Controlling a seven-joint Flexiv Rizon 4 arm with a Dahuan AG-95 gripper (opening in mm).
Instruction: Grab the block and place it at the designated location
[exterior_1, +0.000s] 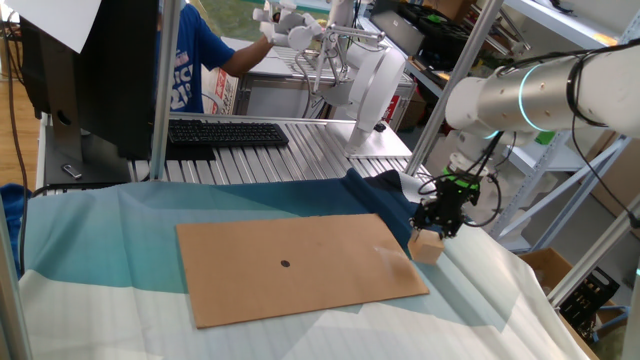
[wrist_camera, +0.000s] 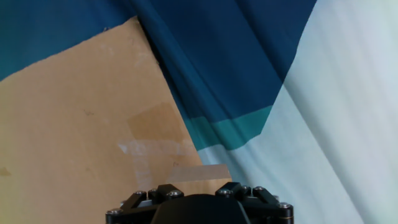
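- The designated location (exterior_1: 285, 264), a small dark dot, lies mid-way on the cardboard sheet (exterior_1: 240, 285).
- The block (exterior_1: 426, 246) sits by the sheet's right edge; it looks light, stiff wood, best pinched on two flat opposite faces.
- The gripper (exterior_1: 437, 226) is directly above the block; I cannot tell if it clenches it.

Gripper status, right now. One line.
Gripper: right above the block at the cardboard sheet's right edge; open or shut on it cannot be told, since the fingers are hidden in both views.
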